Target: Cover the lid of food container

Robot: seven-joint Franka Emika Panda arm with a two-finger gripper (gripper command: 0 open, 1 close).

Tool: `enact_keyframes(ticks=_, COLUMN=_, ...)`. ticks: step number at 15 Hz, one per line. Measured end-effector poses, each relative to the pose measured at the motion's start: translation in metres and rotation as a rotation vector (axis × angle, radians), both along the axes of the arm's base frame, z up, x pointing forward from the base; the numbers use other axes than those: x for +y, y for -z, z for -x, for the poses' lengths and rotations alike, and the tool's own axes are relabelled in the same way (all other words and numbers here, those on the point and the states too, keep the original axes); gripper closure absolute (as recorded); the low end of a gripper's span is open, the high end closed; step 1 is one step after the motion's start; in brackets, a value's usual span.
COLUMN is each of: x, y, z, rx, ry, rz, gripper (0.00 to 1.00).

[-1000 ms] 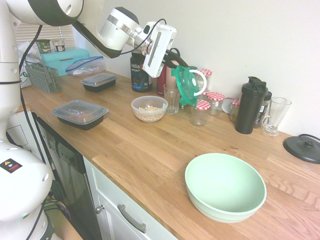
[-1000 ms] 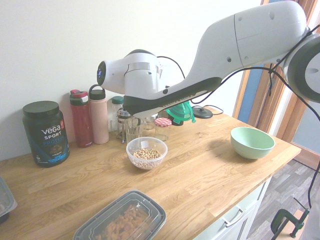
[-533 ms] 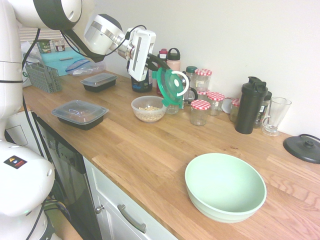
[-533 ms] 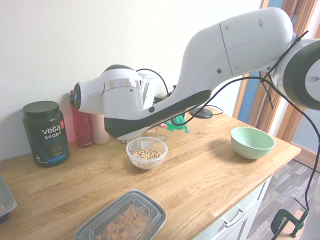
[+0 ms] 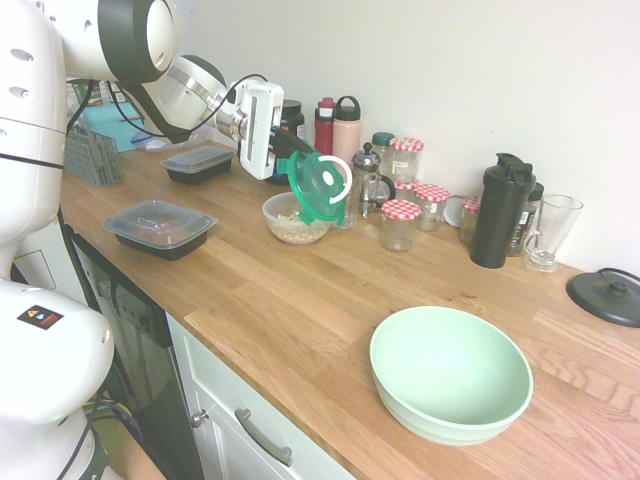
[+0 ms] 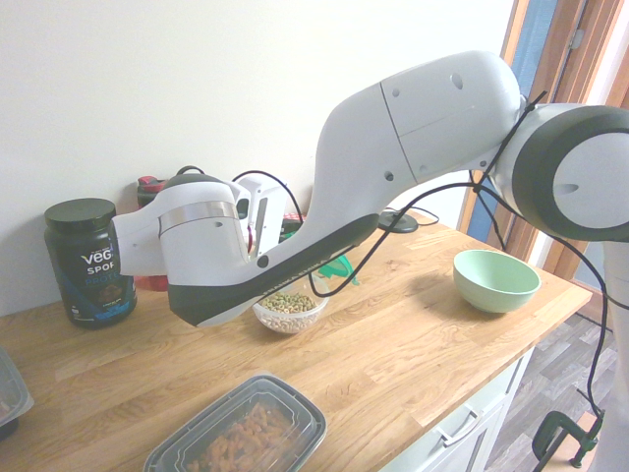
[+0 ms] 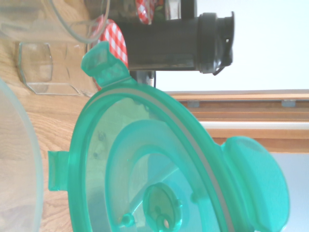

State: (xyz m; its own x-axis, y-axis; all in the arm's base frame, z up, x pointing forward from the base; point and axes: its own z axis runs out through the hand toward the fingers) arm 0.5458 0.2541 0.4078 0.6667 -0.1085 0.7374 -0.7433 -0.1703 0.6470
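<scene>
A round green lid with clip tabs and a white ring at its centre hangs in the air just left of centre in the upper half of the first exterior view. It stands nearly on edge, its face turned toward the right of the frame. The gripper is clamped on the lid's upper left edge, its fingers together on the rim.

Directly below and slightly left of the lid sits the food container, a small clear round bowl holding beige grains, uncovered on the wooden counter. The lid's lower tab hangs just above the bowl's right rim; whether they touch cannot be told.

In the wrist view the lid fills most of the frame, translucent green.

Behind the bowl stand a French press and red-checked jars. Two black trays with clear covers lie at left. A large mint-green bowl sits at lower right.
</scene>
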Motion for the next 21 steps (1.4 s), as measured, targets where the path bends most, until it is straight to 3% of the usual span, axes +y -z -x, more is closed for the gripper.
enact_keyframes(ticks=18, x=0.039, y=0.026, z=0.006, rx=0.021, ry=0.015, rz=0.073, gripper=1.00)
enact_keyframes(ticks=19, x=0.039, y=0.032, z=0.006, rx=0.028, ry=0.019, rz=0.082, gripper=0.00)
enact_keyframes(ticks=21, x=0.038, y=0.040, z=0.005, rx=0.038, ry=0.031, rz=0.099, gripper=0.00)
